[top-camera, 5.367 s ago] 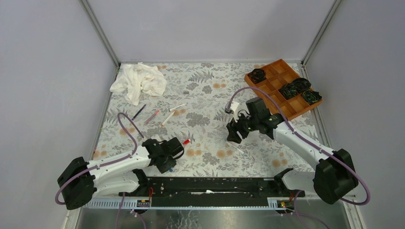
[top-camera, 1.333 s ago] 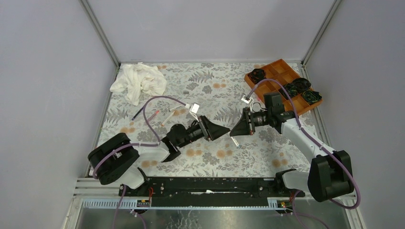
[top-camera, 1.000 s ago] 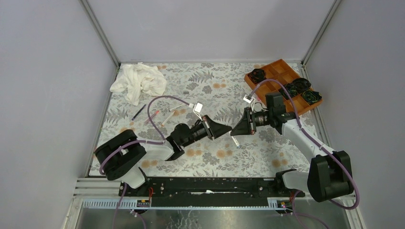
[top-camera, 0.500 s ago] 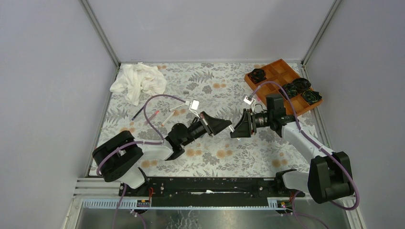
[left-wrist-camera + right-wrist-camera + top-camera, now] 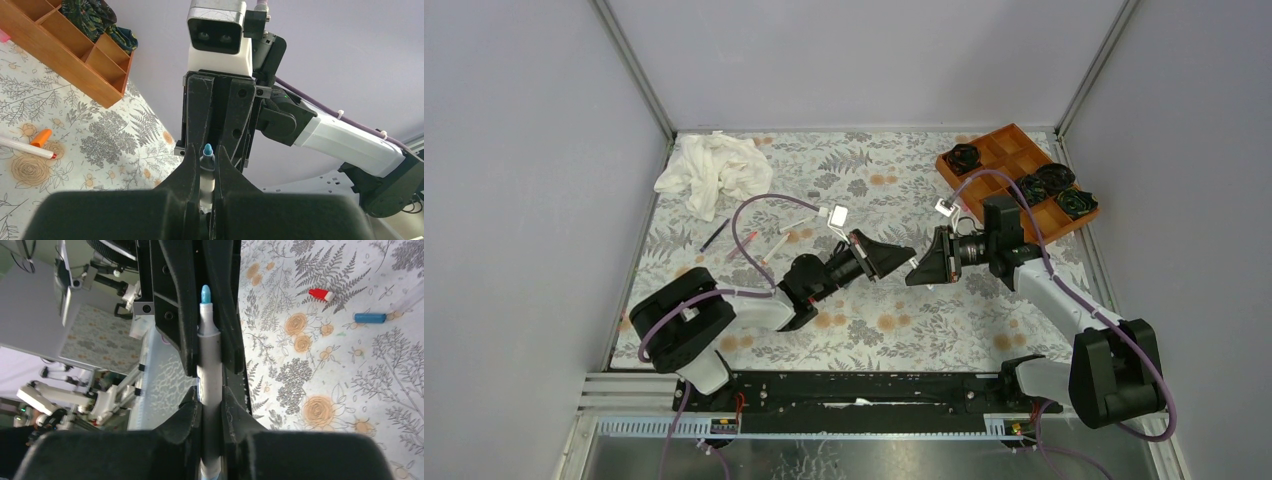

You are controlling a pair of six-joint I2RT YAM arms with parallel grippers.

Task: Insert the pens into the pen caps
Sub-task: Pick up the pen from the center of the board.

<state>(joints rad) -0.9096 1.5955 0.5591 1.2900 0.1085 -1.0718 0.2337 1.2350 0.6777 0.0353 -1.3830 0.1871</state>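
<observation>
**Obs.** White-barrelled marker pen with a blue felt tip (image 5: 208,355) is off the surface. It is held in the air over the middle of the floral-covered worktop (image 5: 874,185), well away from all four edges. Left gripper (image 5: 206,161) is clenched on one end of the barrel. Right gripper (image 5: 210,399) pinches the other end, pads tight against the plastic on both sides. The two claws stand nose to nose on the one pen. The same blue tip shows in each wrist view.

**Caps.** Short blue plastic cap (image 5: 370,317) and small red cap (image 5: 320,294) lie loose on the worktop, near each other. I cannot tell which edge is closest. Small orange cap (image 5: 41,137) lies just beside another white pen, on the side of the brown wooden compartment tray (image 5: 75,55).

**Handling (judgement).**
- Pen: light, rigid, with a smooth round barrel. It is likely to roll in a two-pad pinch and slip lengthwise when pushed.
- Hold: take it across the barrel close behind the tip, leaving the tip bare. The felt is soft, so keep the pads off it.
- Cap: tiny and light, so it will skid or tip. Pinch it at the closed end with the mouth free and the axes aligned.
</observation>
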